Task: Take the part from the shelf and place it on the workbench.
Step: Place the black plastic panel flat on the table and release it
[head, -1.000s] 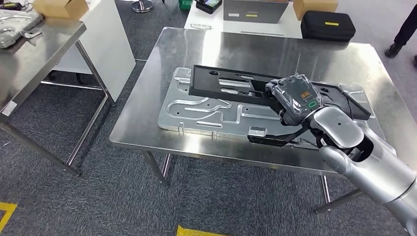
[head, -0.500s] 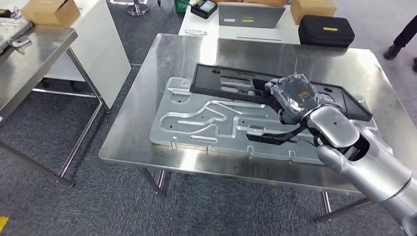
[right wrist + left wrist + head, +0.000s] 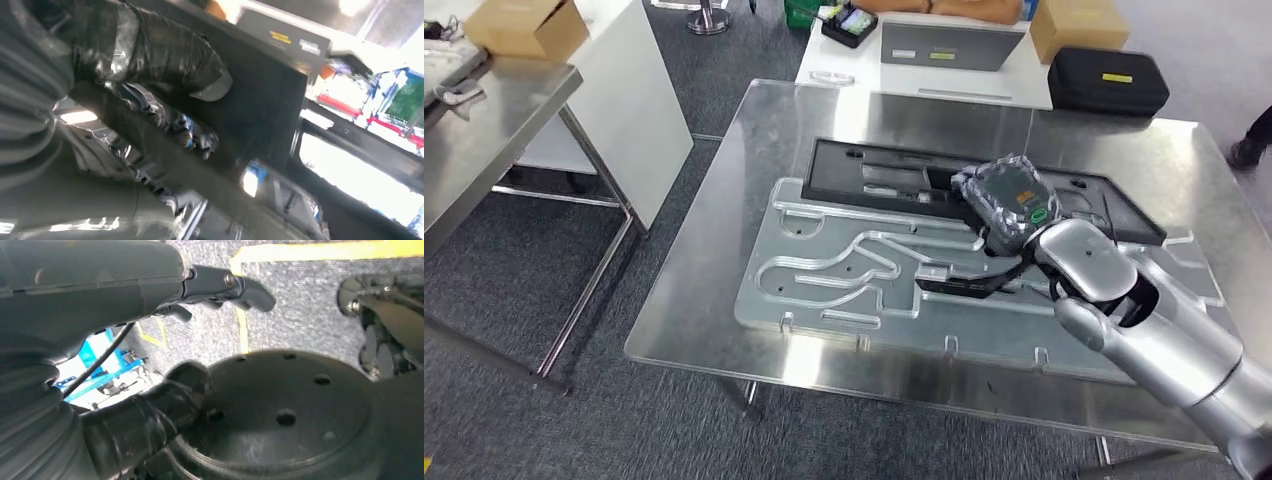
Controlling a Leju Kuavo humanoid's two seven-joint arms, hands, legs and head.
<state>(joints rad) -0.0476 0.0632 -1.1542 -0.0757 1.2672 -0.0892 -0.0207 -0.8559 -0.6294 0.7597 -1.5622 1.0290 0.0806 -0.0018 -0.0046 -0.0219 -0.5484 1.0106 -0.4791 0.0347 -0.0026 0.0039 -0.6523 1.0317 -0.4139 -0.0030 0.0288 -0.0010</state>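
- Black plastic part [image 3: 904, 182], a long flat frame with cut-outs, lies tilted over a silver metal plate [image 3: 844, 270] with raised channels on the steel workbench [image 3: 764, 120].
- Right hand [image 3: 1009, 205], wrapped in clear film, grips the black part near its middle; in the right wrist view its thumb and fingers [image 3: 192, 135] clamp the part's edge.
- Left hand [image 3: 220, 285] hangs over grey carpet, fingers open, holding nothing.
- Beyond the workbench sit a black case [image 3: 1109, 80] and a cardboard box [image 3: 1079, 25].
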